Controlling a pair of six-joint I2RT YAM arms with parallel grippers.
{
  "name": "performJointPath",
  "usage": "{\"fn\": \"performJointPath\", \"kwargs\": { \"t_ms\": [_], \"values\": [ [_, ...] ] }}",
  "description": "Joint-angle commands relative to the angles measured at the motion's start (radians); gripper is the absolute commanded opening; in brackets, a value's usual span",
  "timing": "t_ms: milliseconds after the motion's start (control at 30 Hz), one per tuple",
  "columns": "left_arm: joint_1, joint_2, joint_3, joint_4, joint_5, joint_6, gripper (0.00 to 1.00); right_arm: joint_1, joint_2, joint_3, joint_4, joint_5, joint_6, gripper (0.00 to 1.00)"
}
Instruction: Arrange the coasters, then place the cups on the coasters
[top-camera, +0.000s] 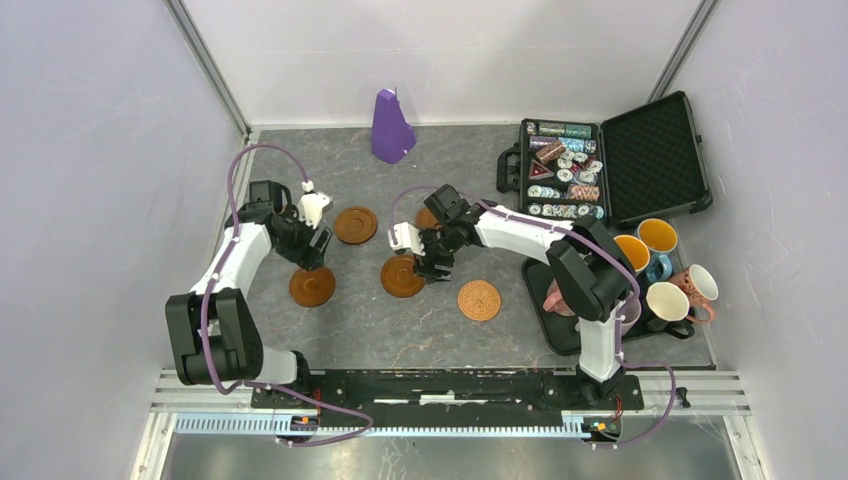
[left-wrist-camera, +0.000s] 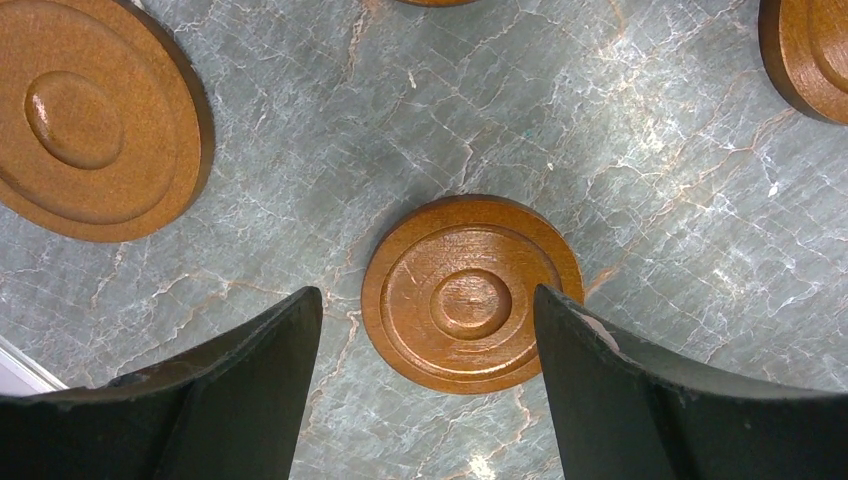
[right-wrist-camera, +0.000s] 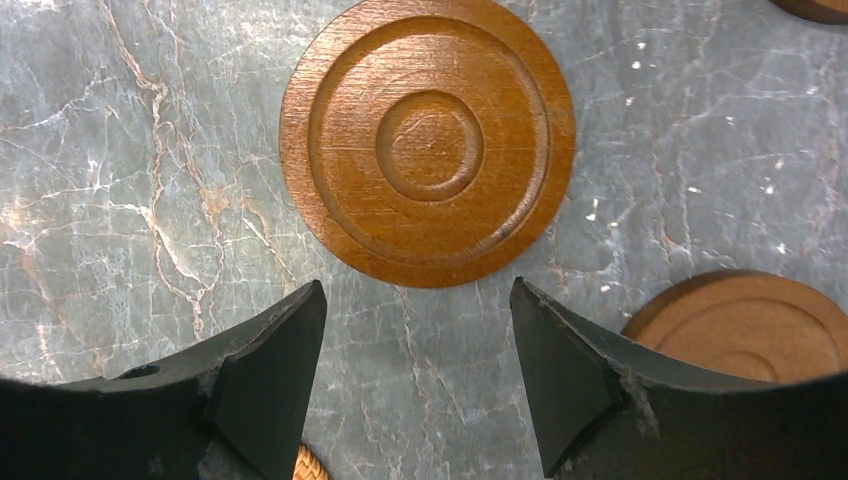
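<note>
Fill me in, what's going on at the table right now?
Both arms are out over the table, among the coasters. The left gripper hangs open above a dark brown coaster that lies flat, holding nothing. The right gripper is open too, next to another brown coaster. The patterned coaster lies off to the right. The cups sit grouped on the black tray; none is on a coaster yet.

The right arm (top-camera: 520, 232) covers most of one coaster (top-camera: 427, 218).
</note>
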Motion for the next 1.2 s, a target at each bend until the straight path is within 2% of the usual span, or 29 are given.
{"fn": "performJointPath", "kwargs": {
  "t_ms": [0,433,633,867,1167],
  "values": [
    [0.0,-0.026,0.042,0.0,0.034,-0.033,0.84,0.026,0.031,-0.008,0.038,0.003,-0.067,0.75],
    [0.001,-0.029,0.041,-0.006,0.03,-0.029,0.84,0.091,0.037,-0.047,0.072,-0.014,-0.031,0.73],
    [0.0,-0.032,0.041,-0.006,0.033,-0.031,0.84,0.093,0.004,-0.037,0.057,-0.009,0.003,0.75],
    [0.001,-0.05,0.037,-0.006,0.043,-0.027,0.84,0.043,-0.149,-0.057,0.023,-0.032,0.075,0.78],
    [-0.018,-0.063,0.036,-0.044,0.106,0.016,0.83,-0.081,-0.261,-0.286,-0.08,0.073,0.012,0.73]
  ]
}}
